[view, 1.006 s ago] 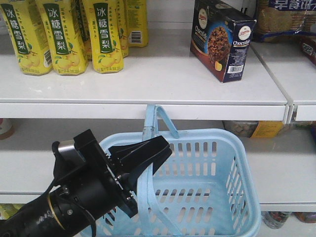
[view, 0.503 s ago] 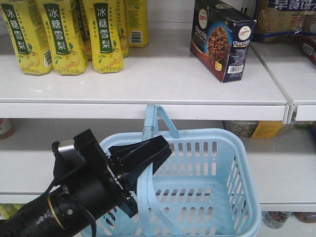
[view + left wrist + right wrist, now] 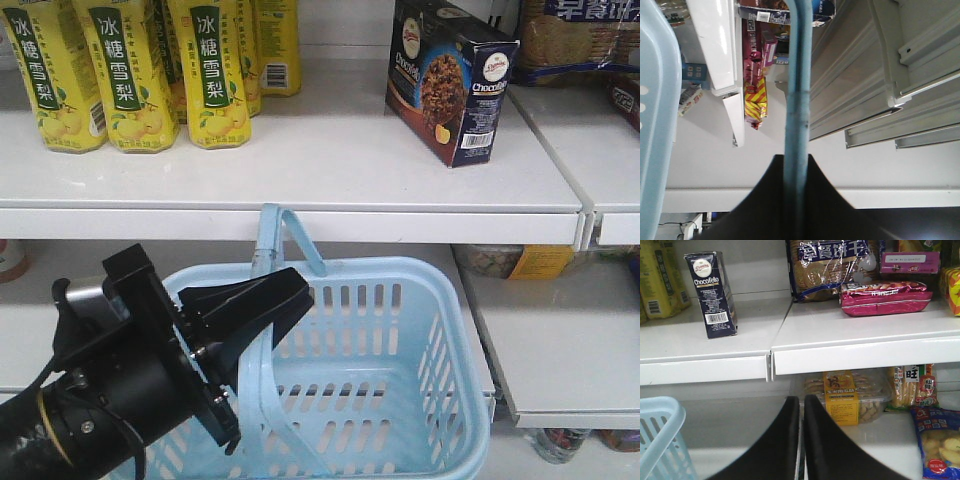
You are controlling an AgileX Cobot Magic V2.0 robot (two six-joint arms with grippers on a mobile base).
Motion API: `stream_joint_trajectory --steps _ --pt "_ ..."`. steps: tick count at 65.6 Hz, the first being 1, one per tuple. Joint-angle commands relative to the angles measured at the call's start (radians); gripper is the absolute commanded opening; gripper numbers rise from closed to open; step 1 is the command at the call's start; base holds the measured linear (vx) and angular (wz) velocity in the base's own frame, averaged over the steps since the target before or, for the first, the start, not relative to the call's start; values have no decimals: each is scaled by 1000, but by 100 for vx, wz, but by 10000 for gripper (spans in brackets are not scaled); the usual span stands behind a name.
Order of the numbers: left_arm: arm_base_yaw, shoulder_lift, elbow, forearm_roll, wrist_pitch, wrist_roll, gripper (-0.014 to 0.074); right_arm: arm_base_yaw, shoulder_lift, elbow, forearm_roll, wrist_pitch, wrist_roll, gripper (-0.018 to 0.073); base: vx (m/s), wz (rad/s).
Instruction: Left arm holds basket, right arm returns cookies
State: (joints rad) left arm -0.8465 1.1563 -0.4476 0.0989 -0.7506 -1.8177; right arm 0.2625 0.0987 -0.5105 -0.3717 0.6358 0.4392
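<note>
Left end effector [image 3: 262, 312]: closed around the hoop handle [image 3: 268, 262] of the basket, as seen from the front; in the left wrist view the handle [image 3: 797, 90] is seen running up between the two dark fingers [image 3: 767, 200], which are pressed against it on both sides.
Left arm [image 3: 110, 385]: seen at the lower left of the front view, with a small silver block by its joint and a yellow ring near the picture's edge.
Basket [image 3: 440, 330]: light blue, slotted on its sides, held below the upper shelf and in front of the lower one; nothing is seen inside it. A corner of it [image 3: 662, 437] is shown at the lower left of the right wrist view.
Cookies [image 3: 447, 78]: a dark navy carton stood upright on the upper shelf [image 3: 330, 160], near its right end, well apart from the basket. In the right wrist view the carton [image 3: 712, 292] is seen with its barcode side turned to the camera.
Right end effector [image 3: 801, 440]: its two black fingers are brought together with only a thin gap between them; nothing is held.
Yellow bottles [image 3: 210, 70]: stood in a row at the left of the upper shelf.
Bagged biscuits [image 3: 832, 267]: placed on the neighbouring shelf section, beside a magenta packet [image 3: 885, 296].
</note>
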Motion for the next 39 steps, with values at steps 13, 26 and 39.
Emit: stream_joint_trajectory --steps 13,26,39 --pt "2 -127 -36 -27 117 -5 0 -5 15 -24 -18 -68 -7 -6 0 0" --pt "32 -199 -36 -37 245 -4 0 -5 15 -24 -18 -68 -7 -6 0 0" --pt "118 -285 -36 -11 387 -4 0 -5 15 -24 -18 -68 -9 -6 0 0"
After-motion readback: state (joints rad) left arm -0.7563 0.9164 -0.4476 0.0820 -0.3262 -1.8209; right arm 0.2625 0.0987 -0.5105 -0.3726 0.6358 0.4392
